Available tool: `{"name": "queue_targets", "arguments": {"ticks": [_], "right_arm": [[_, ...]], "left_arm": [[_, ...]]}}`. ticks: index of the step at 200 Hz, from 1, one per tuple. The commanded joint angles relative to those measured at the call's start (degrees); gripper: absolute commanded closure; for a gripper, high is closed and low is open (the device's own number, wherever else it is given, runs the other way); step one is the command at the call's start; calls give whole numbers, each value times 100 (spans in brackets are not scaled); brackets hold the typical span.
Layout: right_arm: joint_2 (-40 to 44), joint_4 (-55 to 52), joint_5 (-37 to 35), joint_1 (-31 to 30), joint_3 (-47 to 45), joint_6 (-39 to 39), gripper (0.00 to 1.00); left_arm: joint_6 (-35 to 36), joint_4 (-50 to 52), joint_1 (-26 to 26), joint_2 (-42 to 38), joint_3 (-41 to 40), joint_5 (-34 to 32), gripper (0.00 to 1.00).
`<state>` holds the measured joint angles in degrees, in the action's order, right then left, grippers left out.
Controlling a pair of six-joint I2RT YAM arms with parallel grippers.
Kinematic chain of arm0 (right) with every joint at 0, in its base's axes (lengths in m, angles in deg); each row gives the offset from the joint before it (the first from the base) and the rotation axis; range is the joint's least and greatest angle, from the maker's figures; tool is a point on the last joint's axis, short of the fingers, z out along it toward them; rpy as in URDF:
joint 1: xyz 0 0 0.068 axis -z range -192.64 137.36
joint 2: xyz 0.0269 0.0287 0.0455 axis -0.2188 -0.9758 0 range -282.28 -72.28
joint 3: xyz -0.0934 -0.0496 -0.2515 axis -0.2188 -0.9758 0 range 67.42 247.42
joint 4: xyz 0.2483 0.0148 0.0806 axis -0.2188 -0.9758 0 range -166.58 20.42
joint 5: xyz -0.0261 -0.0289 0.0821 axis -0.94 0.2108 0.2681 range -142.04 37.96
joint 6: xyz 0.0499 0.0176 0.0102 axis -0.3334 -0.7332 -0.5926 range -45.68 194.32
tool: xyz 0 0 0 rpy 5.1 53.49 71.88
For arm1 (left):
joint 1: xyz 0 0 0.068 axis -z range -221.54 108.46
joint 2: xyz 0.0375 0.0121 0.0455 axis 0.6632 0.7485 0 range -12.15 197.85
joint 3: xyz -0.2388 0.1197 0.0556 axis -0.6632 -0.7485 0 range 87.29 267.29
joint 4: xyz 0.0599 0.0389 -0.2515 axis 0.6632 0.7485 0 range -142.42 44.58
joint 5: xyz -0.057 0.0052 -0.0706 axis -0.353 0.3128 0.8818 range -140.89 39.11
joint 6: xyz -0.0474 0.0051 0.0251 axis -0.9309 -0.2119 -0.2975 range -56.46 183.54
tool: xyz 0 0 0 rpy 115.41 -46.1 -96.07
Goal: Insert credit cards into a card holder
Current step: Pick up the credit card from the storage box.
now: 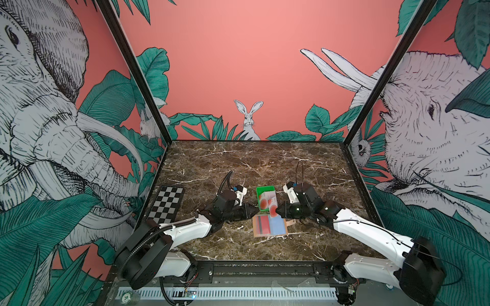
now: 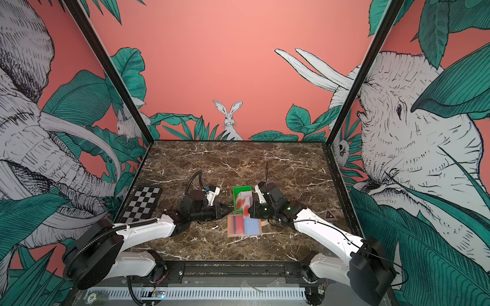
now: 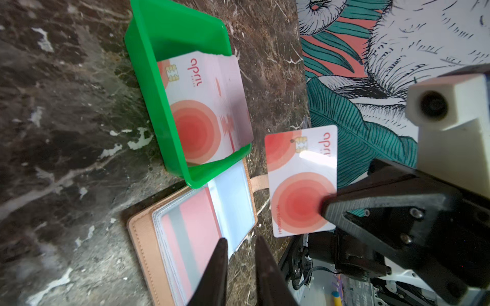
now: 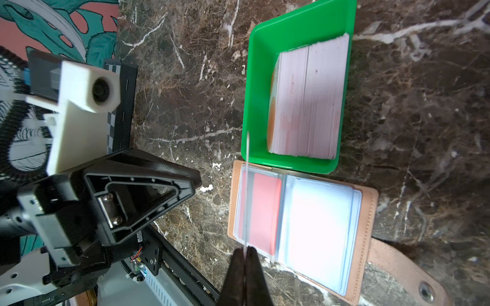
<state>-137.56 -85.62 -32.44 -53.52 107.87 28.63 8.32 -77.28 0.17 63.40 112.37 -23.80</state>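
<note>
Currently my right gripper (image 4: pixel 246 251) pinches 1 credit card (image 3: pixel 302 180) by its end, edge-on over the open card holder (image 4: pixel 370 209) lying on the surface just beyond its tips. Beside it, my left gripper (image 3: pixel 240 242) is narrow and empty. Risk: the card pivots in so thin a pinch and misses the sleeve.

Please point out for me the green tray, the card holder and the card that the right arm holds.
green tray (image 4: pixel 256 87): right wrist view, on its bare inner wall.
card holder (image 4: pixel 367 212): right wrist view, on its tan leather border.
held card (image 3: pixel 301 174): left wrist view, near the middle of its face.
</note>
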Motion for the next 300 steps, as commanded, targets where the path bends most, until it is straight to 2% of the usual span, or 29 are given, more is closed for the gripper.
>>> {"name": "queue_targets", "arguments": {"ticks": [1, 45, 90, 105, 128, 150, 220, 300], "right_arm": [[290, 282, 86, -6, -233, -208, 100], [889, 533, 183, 1, -837, -515, 100], [1295, 767, 472, 2, -1319, -742, 100], [1485, 960, 553, -2, -1500, -916, 100], [1724, 1318, 697, 6, -1737, -1221, 100], [1883, 1363, 797, 1, -1802, -1325, 100], [2063, 1144, 612, 2, -1850, -1420, 100], [1827, 2095, 963, 6, -2077, -1755, 100]], "left_arm": [[-481, -1247, 32, 106, -259, 242, 79], [-578, -1782, 312, 309, -461, 254, 77], [-730, -2280, 863, 602, -633, -119, 77], [-992, -2952, 917, 821, -826, -152, 75], [-1559, -4574, 921, 1401, -1129, -127, 73], [-1859, -5533, 968, 1968, -1172, -86, 72], [-1839, -5541, 1058, 2043, -1049, -63, 66], [-1991, -5545, 1059, 1966, -887, 121, 65]]}}
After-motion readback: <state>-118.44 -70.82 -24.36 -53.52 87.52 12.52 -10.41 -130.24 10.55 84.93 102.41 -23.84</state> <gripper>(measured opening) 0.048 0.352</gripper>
